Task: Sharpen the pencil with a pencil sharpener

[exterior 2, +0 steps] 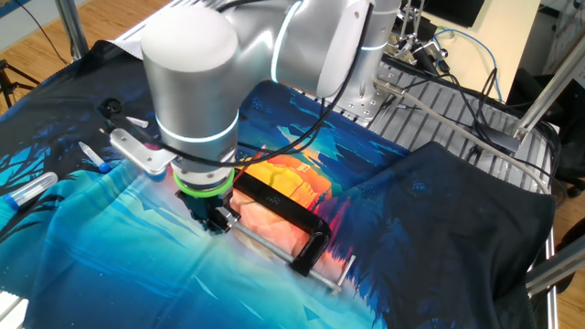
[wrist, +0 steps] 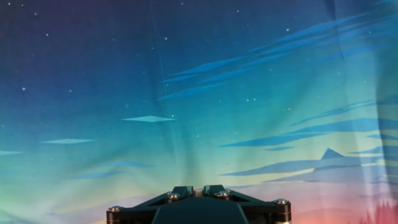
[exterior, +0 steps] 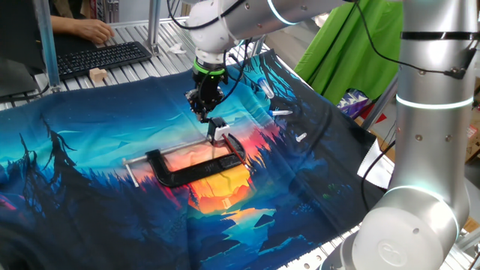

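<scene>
My gripper (exterior: 204, 111) points down at the cloth just behind the pencil sharpener (exterior: 220, 133), a small whitish block held at the end of the black C-shaped clamp (exterior: 187, 172). A thin red pencil (exterior: 211, 120) slants from the sharpener down to the right. In the hand view the fingers (wrist: 181, 191) are nearly together with a narrow pale sliver between them, and only cloth lies ahead. In the other fixed view my gripper (exterior 2: 215, 221) stands at the left end of the clamp (exterior 2: 292, 219); the pencil is hidden there.
The clamp's silver rod (exterior: 161, 157) sticks out to the left. Small white loose bits (exterior: 282, 112) lie right of the gripper. A keyboard (exterior: 97, 56) and a person's hand (exterior: 94, 30) are at the back. Tubes (exterior 2: 27, 190) lie at the far left in the other fixed view.
</scene>
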`<state>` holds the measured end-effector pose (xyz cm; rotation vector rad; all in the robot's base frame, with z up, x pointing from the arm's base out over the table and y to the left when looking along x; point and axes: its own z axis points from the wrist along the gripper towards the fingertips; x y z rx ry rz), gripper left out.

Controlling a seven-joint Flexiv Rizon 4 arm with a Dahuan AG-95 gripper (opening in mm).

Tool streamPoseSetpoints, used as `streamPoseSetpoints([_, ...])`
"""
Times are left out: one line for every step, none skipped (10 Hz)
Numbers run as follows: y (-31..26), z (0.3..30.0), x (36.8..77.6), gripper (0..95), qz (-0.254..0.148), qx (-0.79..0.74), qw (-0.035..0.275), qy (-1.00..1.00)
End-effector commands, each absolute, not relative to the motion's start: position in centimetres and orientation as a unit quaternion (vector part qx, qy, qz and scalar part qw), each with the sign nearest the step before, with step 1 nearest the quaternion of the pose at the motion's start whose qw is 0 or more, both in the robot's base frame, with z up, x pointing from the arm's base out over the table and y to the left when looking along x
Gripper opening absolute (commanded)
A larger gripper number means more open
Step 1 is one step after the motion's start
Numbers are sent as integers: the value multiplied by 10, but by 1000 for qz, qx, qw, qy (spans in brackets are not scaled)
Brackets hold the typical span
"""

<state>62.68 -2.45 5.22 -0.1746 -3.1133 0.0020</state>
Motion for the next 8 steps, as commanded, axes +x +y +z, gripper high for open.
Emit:
streamPoseSetpoints([-24, 49, 630, 0, 3, -52, 9, -999])
streamPoseSetpoints([-24, 47, 631, 0, 1, -51, 9, -999])
streamPoseSetpoints([-24, 45, 631, 0, 1, -50, 9, -999])
streamPoseSetpoints([-25, 43, 632, 0, 1, -49, 8, -999])
streamPoseSetpoints([-26, 41, 633, 0, 0, -47, 8, -999])
streamPoseSetpoints([-27, 40, 634, 0, 0, -45, 7, -999])
streamPoseSetpoints([-28, 39, 634, 0, 0, -43, 7, -999])
streamPoseSetpoints([-28, 37, 635, 0, 0, -41, 7, -999])
